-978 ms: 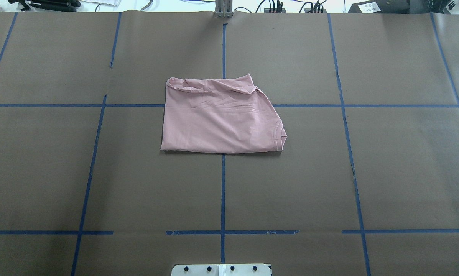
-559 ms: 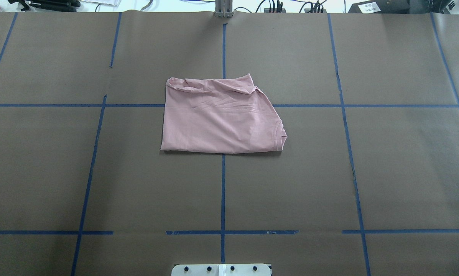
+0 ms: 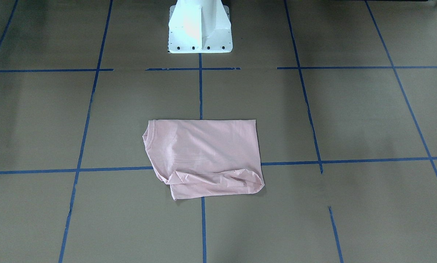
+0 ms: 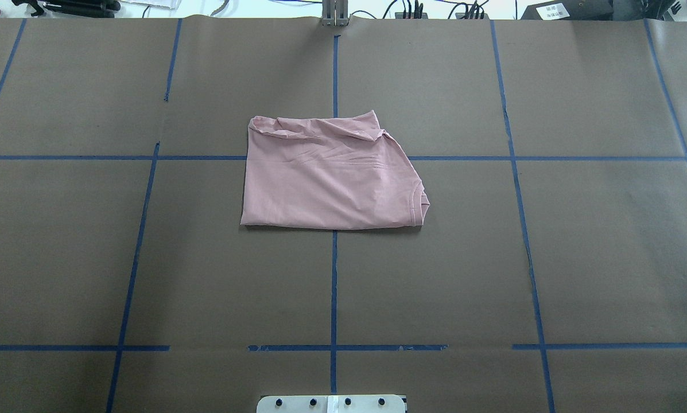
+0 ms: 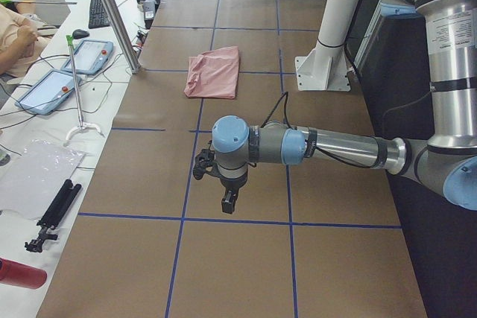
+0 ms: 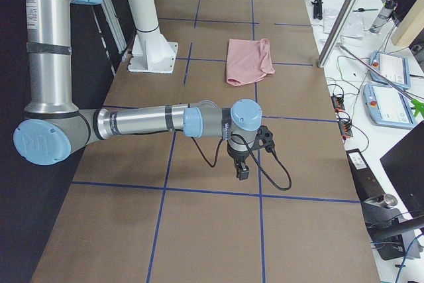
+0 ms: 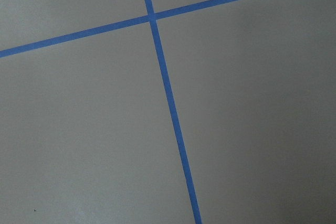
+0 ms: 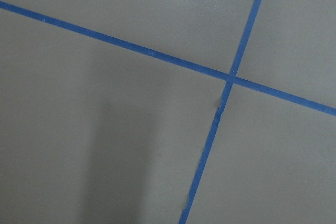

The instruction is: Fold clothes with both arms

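The pale pink T-shirt [image 4: 329, 178] lies folded into a rough rectangle at the table's middle, with its collar at the right in the overhead view. It also shows in the front view [image 3: 203, 153] and both side views [image 5: 215, 72] [image 6: 248, 59]. No print shows. My left gripper [image 5: 229, 200] hangs over bare table, far from the shirt, and shows only in the exterior left view, so I cannot tell if it is open. My right gripper [image 6: 242, 171] does the same at the other end, and I cannot tell its state.
Brown paper with a blue tape grid [image 4: 334, 287] covers the table. The white pedestal base [image 3: 200, 33] stands at the robot's side. Side benches hold teach pendants [image 5: 89, 56] [image 6: 386, 67] and tools. A metal post [image 5: 112, 13] stands at the far edge.
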